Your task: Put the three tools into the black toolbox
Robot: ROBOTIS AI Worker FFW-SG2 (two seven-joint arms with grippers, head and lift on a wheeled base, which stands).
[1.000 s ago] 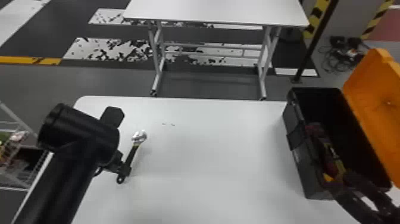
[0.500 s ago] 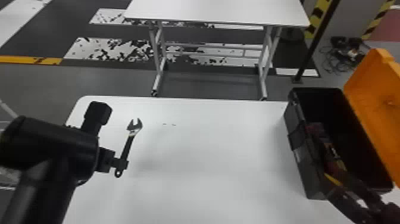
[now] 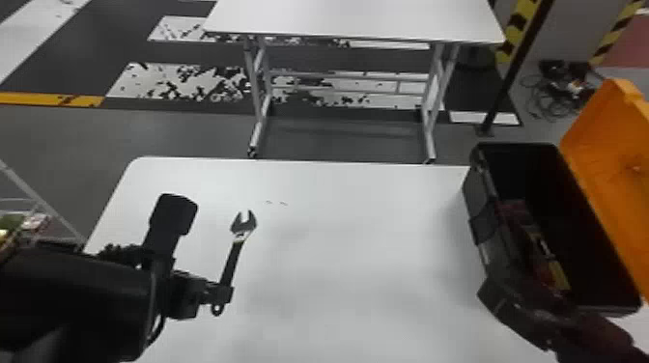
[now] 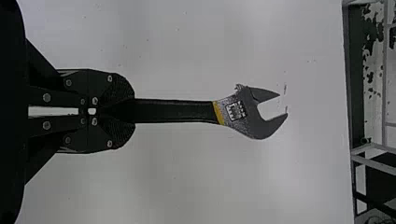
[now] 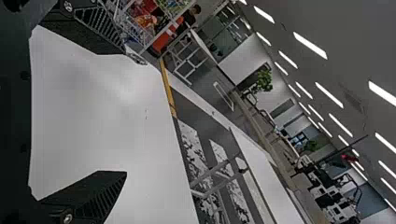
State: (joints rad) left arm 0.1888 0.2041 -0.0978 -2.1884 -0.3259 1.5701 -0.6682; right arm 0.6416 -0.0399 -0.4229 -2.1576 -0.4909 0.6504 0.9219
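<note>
My left gripper (image 3: 220, 295) is over the left part of the white table, shut on an adjustable wrench (image 3: 232, 260). The left gripper (image 4: 116, 111) also shows in the left wrist view, its fingers around the handle end of the wrench (image 4: 173, 111), whose open head points away from them. The black toolbox (image 3: 487, 241) stands open at the table's right with some red and yellow items inside, too dark to identify. My right gripper (image 3: 514, 309) is by the toolbox's near left corner. In the right wrist view the right gripper (image 5: 112, 112) has its fingers wide apart, nothing between them.
The toolbox's orange lid (image 3: 608, 178) is tipped open to the right. The white table (image 3: 357, 270) lies between the arms. Beyond it, a second white table (image 3: 357, 19) stands across the floor. A wire rack (image 3: 34, 207) is off to the left.
The left arm has shifted, and the wrench, earlier lower and more tilted, now shows larger gaps from the arm's dark wrist part. The right gripper has moved left at the toolbox's near side.
</note>
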